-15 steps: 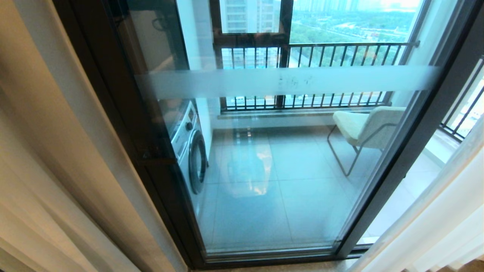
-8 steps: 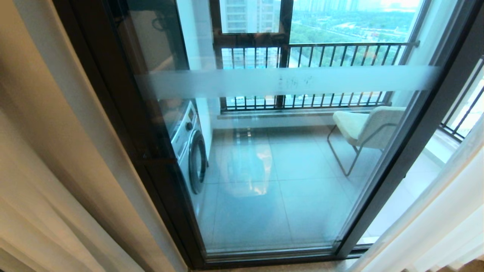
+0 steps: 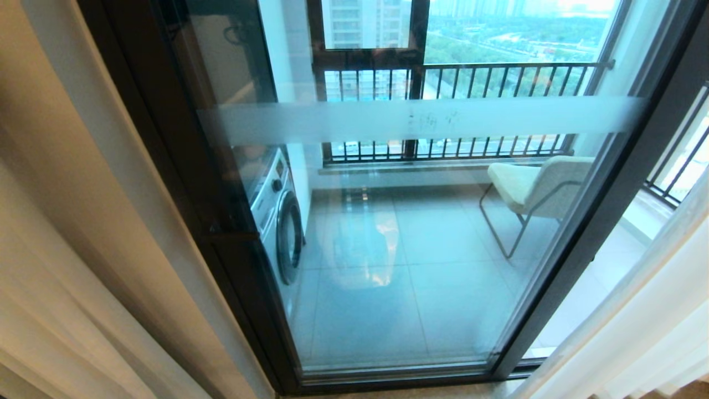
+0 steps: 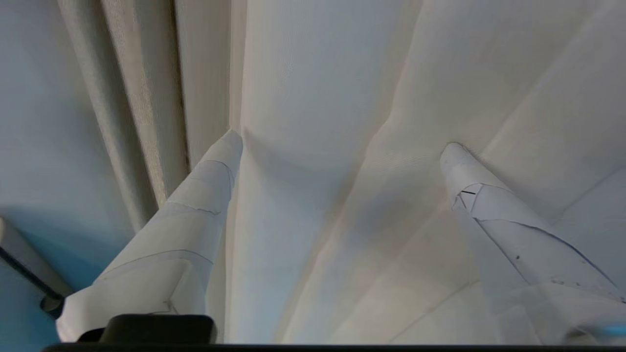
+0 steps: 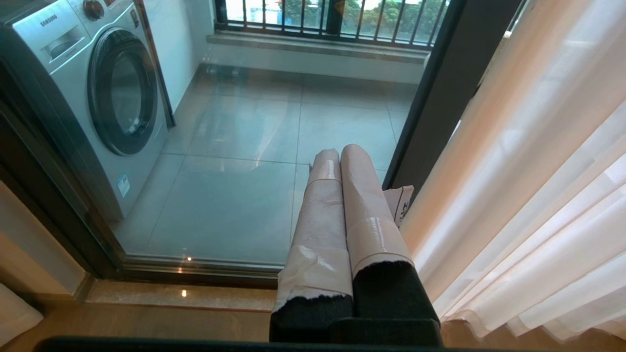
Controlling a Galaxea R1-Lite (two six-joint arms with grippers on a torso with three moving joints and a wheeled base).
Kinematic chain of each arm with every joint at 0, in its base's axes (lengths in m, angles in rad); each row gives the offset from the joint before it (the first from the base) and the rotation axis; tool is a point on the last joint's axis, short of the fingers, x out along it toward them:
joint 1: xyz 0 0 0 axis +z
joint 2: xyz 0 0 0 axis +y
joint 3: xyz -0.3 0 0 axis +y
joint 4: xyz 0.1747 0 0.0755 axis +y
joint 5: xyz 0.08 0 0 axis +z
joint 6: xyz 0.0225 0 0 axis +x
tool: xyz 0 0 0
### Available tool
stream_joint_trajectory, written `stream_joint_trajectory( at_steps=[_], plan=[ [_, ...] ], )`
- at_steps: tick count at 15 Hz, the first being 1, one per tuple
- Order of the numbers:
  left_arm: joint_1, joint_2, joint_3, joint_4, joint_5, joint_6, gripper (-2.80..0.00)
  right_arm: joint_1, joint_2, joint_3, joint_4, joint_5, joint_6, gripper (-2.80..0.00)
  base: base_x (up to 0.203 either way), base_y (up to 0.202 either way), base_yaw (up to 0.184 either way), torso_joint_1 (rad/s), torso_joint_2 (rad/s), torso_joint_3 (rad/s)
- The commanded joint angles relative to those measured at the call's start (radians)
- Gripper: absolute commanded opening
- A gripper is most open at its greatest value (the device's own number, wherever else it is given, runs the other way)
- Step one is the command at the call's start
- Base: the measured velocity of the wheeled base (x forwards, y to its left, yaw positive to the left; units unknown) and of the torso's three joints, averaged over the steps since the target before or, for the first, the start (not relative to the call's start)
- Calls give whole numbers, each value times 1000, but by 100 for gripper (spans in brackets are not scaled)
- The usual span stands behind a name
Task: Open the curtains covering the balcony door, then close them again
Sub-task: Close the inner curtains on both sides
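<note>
The balcony door (image 3: 421, 260) stands uncovered in the middle of the head view, clear glass with a frosted band in a dark frame (image 3: 183, 166). The curtains are drawn to both sides: pale folds at the left (image 3: 66, 277) and a sheer white panel at the right (image 3: 637, 332). Neither arm shows in the head view. My left gripper (image 4: 342, 146) is open, its taped fingers (image 4: 205, 195) spread wide, both tips against the white curtain (image 4: 318, 73), which drapes loosely between them. My right gripper (image 5: 340, 151) is shut on nothing, low before the glass, beside the sheer curtain (image 5: 538, 171).
Behind the glass are a washing machine (image 3: 279, 221) at the left, a pale chair (image 3: 537, 188) at the right and a black-barred railing (image 3: 471, 83). A thicker tan drape (image 4: 137, 98) hangs beside the white fabric. The door's bottom track (image 5: 195, 266) runs along the floor.
The folds of the left curtain at the lower left of the head view have shifted slightly. The door and the right curtain look the same.
</note>
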Motion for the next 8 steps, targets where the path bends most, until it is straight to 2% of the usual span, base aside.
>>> stream_joint_trajectory(
  at_steps=[1,3,7,8],
  plan=[
    [-1,-11,6,2,-18,-8,0,0,1,0,0,1,-2,-280,0,0,0,0,0,0],
    [3,-11,6,3,-46,-16,0,0,1,0,0,1,-2,-280,0,0,0,0,0,0],
    [4,-10,6,31,-48,-33,0,0,1,0,0,1,-2,-280,0,0,0,0,0,0],
    [4,-8,7,38,-48,-33,-280,0,1,0,0,1,-1,-280,0,0,0,0,0,0]
  ],
)
